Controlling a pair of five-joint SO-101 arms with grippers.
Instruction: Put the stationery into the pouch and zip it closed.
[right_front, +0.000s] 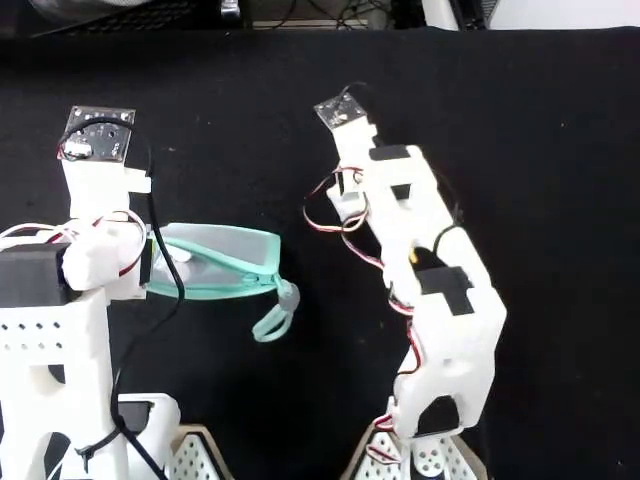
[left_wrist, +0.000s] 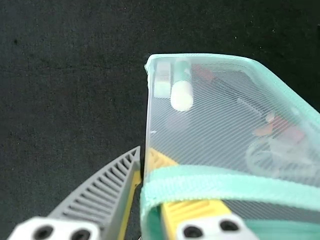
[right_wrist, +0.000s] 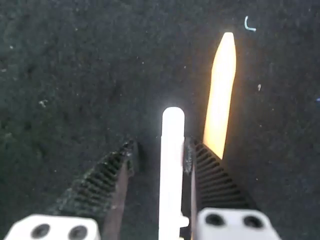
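The pouch (left_wrist: 220, 130) is clear ribbed plastic with mint-green trim, and it holds a white-capped stick (left_wrist: 181, 95) and some red items (left_wrist: 280, 127). My left gripper (left_wrist: 144, 152) is shut on the pouch's edge, with the grey finger (left_wrist: 107, 192) outside and the yellow-padded one showing through the plastic. In the high view the pouch (right_front: 220, 255) lies to the right of the left arm (right_front: 90, 250). My right gripper (right_wrist: 161, 146) is open around a white pen (right_wrist: 172, 150) on the black cloth. The pen touches one finger, with a gap to the other. An orange pen (right_wrist: 221, 95) lies just beside it.
The black cloth (right_front: 520, 130) covers the whole table. The pouch's mint wrist strap (right_front: 275, 315) trails toward the front. The right arm (right_front: 430, 270) stands in the middle right, with loose red and white wires (right_front: 335, 215) at its side.
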